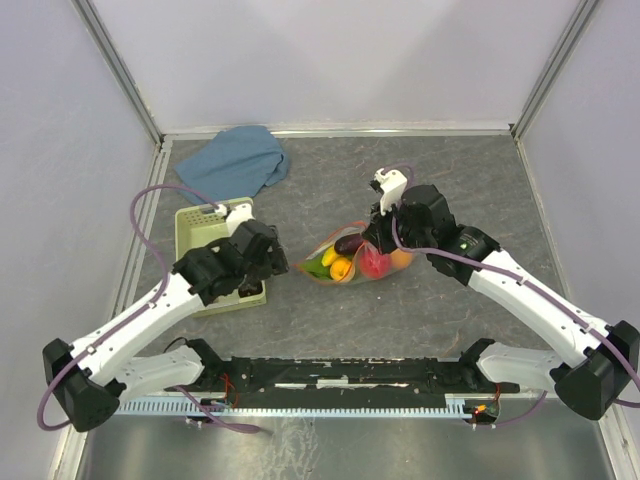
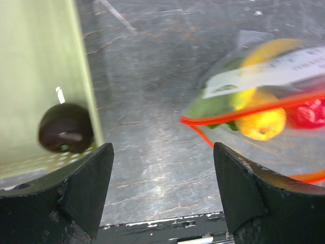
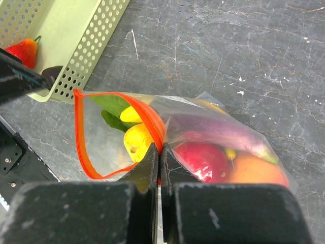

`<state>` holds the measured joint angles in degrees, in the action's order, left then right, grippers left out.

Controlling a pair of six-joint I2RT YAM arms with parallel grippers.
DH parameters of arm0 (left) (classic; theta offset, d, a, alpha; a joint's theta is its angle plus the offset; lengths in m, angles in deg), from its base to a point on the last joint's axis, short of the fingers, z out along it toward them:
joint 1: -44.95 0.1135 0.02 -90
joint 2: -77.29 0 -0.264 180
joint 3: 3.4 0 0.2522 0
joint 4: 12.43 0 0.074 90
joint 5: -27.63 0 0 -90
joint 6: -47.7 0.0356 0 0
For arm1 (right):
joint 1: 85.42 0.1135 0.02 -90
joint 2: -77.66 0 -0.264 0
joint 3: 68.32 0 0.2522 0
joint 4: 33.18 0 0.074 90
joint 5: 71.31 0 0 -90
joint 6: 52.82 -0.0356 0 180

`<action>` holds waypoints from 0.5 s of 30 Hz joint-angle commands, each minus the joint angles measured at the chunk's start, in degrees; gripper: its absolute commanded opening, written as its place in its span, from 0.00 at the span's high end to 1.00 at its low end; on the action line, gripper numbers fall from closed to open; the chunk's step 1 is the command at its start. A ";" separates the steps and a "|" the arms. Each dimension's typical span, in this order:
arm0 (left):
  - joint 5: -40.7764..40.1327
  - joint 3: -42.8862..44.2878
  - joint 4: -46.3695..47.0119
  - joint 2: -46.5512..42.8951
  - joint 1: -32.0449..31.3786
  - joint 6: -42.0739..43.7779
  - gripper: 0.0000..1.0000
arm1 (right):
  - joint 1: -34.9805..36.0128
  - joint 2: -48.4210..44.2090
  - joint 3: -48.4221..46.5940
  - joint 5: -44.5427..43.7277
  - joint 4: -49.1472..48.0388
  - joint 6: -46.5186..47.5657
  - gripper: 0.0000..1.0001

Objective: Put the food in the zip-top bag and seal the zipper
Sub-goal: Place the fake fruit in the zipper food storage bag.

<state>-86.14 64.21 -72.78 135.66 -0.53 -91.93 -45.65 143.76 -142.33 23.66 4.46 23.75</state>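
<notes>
The clear zip-top bag [image 1: 352, 262] lies mid-table with its mouth open toward the left. Inside are food pieces: a yellow one [image 3: 136, 142], a red one [image 3: 203, 160], a purple one [image 3: 218, 129], an orange one [image 3: 254, 173] and a green leaf [image 3: 111, 104]. My right gripper [image 3: 160, 152] is shut on the red-orange zipper [image 3: 81, 137] at the top rim of the bag. My left gripper [image 2: 162, 168] hangs open and holds nothing, between the basket and the bag [image 2: 264, 101]. A dark purple food piece [image 2: 66, 128] and a red one [image 3: 25, 51] lie in the basket.
The pale green basket [image 1: 192, 222] stands left of the bag, under the left arm. A blue cloth [image 1: 240, 160] lies crumpled at the back left. The enclosure walls close off the table's far edge and both sides.
</notes>
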 commanded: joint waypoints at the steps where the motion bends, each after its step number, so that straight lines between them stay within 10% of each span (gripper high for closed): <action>1: 1.92 1.79 -6.92 -1.77 8.03 -2.39 0.15 | 0.20 -1.47 1.04 0.88 -4.10 0.31 0.98; 15: 15.80 -3.36 -4.10 8.34 27.32 6.15 0.19 | 0.21 -2.71 2.50 1.29 -5.12 0.06 0.98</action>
<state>-75.69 62.44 -80.16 141.74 23.76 -90.12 -45.67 142.93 -140.17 24.73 2.15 23.71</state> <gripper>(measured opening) 0.827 0.023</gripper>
